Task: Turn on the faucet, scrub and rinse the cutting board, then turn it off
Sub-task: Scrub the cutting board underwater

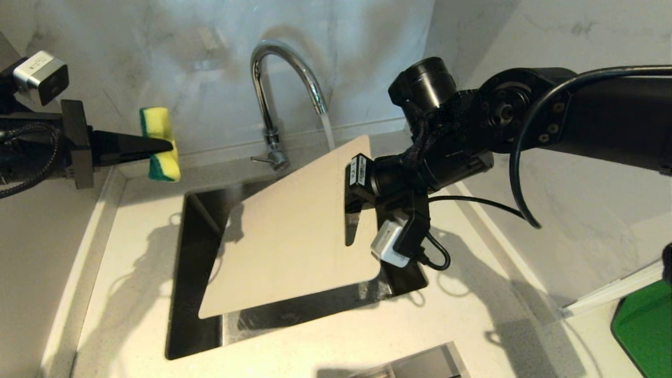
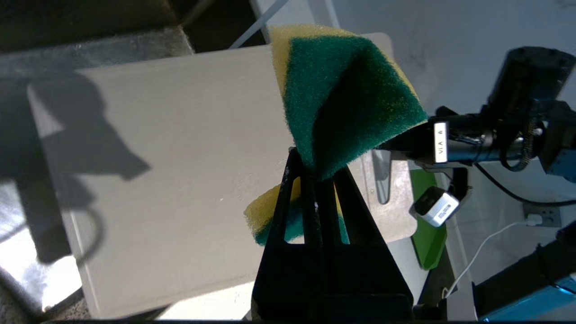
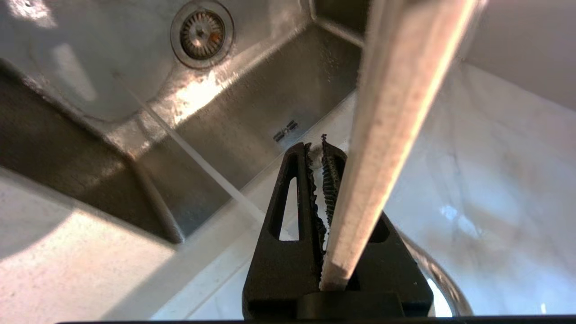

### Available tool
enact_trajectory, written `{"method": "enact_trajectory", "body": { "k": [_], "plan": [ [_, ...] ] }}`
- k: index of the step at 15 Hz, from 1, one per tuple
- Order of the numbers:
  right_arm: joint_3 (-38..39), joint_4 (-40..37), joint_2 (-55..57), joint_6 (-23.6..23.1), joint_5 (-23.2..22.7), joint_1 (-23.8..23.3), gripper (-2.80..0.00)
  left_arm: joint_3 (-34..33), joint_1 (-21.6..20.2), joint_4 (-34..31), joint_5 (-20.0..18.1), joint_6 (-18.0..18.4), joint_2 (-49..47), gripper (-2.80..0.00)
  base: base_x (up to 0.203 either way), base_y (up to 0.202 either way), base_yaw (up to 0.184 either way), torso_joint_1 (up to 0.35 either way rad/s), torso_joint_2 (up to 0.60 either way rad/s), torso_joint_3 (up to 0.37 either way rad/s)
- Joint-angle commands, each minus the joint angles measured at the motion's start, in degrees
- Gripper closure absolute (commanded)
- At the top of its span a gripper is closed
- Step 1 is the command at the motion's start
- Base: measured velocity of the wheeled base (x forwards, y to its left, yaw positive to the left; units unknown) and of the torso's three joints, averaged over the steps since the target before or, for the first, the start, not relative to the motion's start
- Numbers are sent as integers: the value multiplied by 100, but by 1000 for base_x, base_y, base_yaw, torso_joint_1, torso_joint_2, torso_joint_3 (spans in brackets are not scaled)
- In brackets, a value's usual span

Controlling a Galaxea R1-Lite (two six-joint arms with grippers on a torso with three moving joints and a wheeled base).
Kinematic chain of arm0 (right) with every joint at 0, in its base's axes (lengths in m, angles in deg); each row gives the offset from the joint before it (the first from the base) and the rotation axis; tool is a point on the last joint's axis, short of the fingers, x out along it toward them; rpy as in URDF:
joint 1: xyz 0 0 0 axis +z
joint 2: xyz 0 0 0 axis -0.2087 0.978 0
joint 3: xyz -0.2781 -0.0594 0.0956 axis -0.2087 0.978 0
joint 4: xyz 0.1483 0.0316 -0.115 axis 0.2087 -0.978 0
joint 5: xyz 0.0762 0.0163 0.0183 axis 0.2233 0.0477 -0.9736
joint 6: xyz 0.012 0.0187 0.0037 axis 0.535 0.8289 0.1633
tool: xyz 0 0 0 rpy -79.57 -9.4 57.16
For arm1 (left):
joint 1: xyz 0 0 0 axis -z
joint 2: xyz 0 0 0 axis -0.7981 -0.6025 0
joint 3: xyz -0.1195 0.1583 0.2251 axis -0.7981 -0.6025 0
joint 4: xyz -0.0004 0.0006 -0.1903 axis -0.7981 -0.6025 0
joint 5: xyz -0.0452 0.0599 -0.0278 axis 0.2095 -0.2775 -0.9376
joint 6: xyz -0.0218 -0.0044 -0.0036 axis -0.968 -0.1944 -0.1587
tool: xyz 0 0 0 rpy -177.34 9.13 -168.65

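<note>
The right gripper (image 1: 353,181) is clamping the thin, stiff, probably wet-slick cutting board (image 1: 294,231) by its handle-slot end, tilted over the sink (image 1: 197,247) beneath the running faucet (image 1: 273,79), while the left gripper (image 1: 165,147), left of the faucet, is pinching the soft sponge (image 1: 160,144).

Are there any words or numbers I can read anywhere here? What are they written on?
"VIA" (a best guess, the letters stand sideways): white label on the black housing of the right gripper.
Black print on that housing's white label in the head view: too small to read.
Marks on the sink wall: too blurred to read.
Sponge, cutting board, faucet: no writing.
</note>
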Motion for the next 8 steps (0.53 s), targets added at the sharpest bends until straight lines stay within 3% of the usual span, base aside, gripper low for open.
{"method": "enact_trajectory", "body": {
  "k": [1, 3, 5, 8],
  "plan": [
    [-217, -467, 377, -311, -9, -126, 0, 28, 92, 14, -6, 8, -46, 0, 0, 0, 0, 0, 0, 0],
    [-209, -376, 476, -651, 12, -230, 0, 28, 92, 6, -11, 0, -20, 0, 0, 0, 0, 0, 0, 0],
    [-206, 224, 587, -994, -3, -232, 0, 37, 92, 14, -7, -7, -11, 0, 0, 0, 0, 0, 0, 0],
    [-205, 674, 657, -1118, 36, -274, 0, 31, 83, 14, -7, -18, 57, 0, 0, 0, 0, 0, 0, 0]
  ]
}}
